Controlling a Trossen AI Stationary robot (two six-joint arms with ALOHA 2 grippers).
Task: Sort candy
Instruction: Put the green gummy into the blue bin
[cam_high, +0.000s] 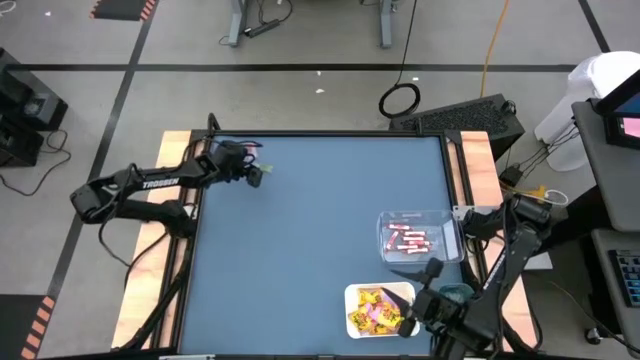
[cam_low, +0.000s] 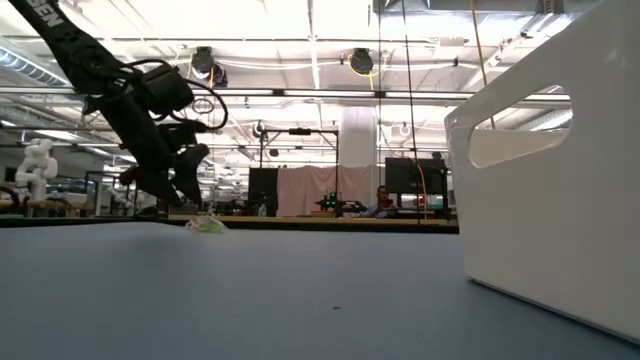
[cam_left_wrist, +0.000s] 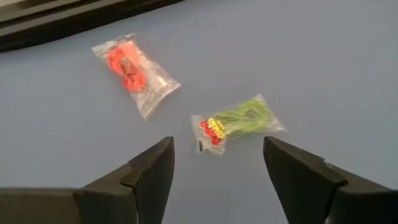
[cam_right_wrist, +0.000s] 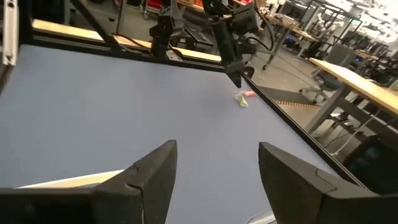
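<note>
Two clear candy packets lie flat on the blue table near its far left corner: a red one (cam_left_wrist: 134, 71) and a green one with red marks (cam_left_wrist: 239, 121), which also shows as the green packet (cam_high: 265, 168) (cam_low: 205, 224). My left gripper (cam_left_wrist: 217, 168) (cam_high: 252, 175) hovers open just short of the green packet and touches nothing. My right gripper (cam_right_wrist: 217, 168) (cam_high: 412, 283) is open and empty above the white tray (cam_high: 352, 292) of yellow candy (cam_high: 375, 310) at the near right. A clear tray (cam_high: 452, 222) beside it holds thin red stick candies (cam_high: 408, 240).
The white tray's wall (cam_low: 540, 190) fills the right of the low view. A teal tray (cam_high: 457, 293) sits partly under the right arm at the near right. The table's dark frame (cam_left_wrist: 74, 18) runs close behind the two packets. Bare blue table (cam_high: 310, 250) spreads between the arms.
</note>
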